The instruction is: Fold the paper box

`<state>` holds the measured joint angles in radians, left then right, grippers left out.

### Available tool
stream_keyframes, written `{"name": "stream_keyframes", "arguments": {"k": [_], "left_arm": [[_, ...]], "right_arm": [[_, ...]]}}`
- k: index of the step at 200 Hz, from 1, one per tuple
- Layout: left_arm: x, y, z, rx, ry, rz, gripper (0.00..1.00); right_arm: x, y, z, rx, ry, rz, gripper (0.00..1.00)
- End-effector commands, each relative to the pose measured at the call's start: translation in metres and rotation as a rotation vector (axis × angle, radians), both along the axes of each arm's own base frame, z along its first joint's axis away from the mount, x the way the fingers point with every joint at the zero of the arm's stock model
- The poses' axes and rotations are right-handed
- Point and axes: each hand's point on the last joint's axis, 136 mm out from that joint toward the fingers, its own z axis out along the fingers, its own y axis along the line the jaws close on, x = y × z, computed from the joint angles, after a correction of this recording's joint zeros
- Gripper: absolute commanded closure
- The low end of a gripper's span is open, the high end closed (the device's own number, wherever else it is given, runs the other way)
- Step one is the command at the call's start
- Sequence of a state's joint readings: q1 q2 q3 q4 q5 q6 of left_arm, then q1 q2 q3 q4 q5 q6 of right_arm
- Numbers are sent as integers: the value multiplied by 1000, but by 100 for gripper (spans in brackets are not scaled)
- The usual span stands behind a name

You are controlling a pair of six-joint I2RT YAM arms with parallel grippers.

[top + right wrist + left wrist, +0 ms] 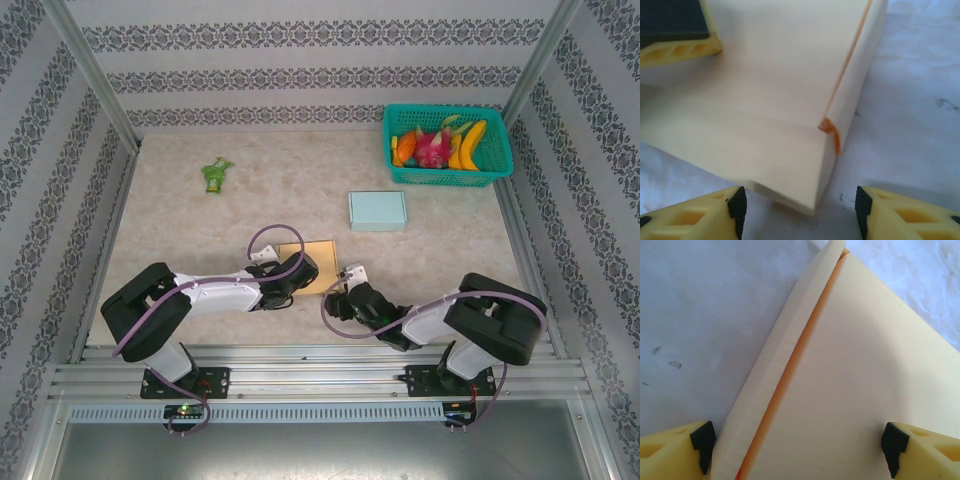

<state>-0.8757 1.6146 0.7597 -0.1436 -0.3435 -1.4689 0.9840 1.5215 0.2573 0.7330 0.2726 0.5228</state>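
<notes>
A: Where's your paper box (318, 252)?
B: Near edge of the table (200, 220), between your two grippers. Plain yellow faces.
A: Jaws?
B: Your left gripper (799, 442) is spread wide, straddling a raised side flap. Your right gripper (800, 210) has its jaws apart around a box corner, not clamped.

surface (200, 215): beige, marbled, matt, evenly lit, no hard shadows. walls (300, 75): on three sides, white paper with grey ornamental bands running horizontally. corner posts (95, 75): bare aluminium, one at each far corner. near edge: ribbed aluminium rail (320, 372); plain grey panel (320, 450) beyond.
</notes>
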Motion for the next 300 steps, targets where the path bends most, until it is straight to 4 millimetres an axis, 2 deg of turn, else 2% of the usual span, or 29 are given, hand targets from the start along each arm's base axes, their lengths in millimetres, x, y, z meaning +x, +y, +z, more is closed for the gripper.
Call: {"name": "stream_keyframes", "arguments": {"k": [1,77,99,110,129,148,165,196,206,209,240,263,300], "left_arm": [[-70,21,-56,107,341,-137,12],[-45,15,25,123,164,-224,4],[-32,18,51,176,57,-284,3],[-20,17,67,225,-25,-335,3],[0,7,89,214,-150,-436,4],[19,-13,106,162,-240,-585,3],[39,-24,105,124,-235,-670,4],[77,-42,71,-18,-150,-765,9],[85,-50,61,-67,-130,-797,13],[87,-53,60,-79,-130,-809,14],[96,-65,47,-116,-107,-833,16],[97,-64,44,-112,-103,-819,16],[90,-59,28,-112,-64,-806,17]], "right_arm": [[-10,-11,-2,-2,50,-17,38],[-27,-39,21,-6,128,-74,45],[-32,-46,30,32,136,-93,53],[-34,-50,35,37,147,-100,61],[-37,-55,47,40,176,-100,69],[-42,-57,56,87,207,-114,79],[-47,-51,59,138,248,-99,82],[-52,-33,58,182,331,-67,83],[-54,-28,49,167,369,-52,83],[-52,-21,58,184,365,-40,83],[-47,0,49,187,413,-20,83],[-39,2,44,176,405,-43,84],[-30,2,42,154,381,-67,85]]}}
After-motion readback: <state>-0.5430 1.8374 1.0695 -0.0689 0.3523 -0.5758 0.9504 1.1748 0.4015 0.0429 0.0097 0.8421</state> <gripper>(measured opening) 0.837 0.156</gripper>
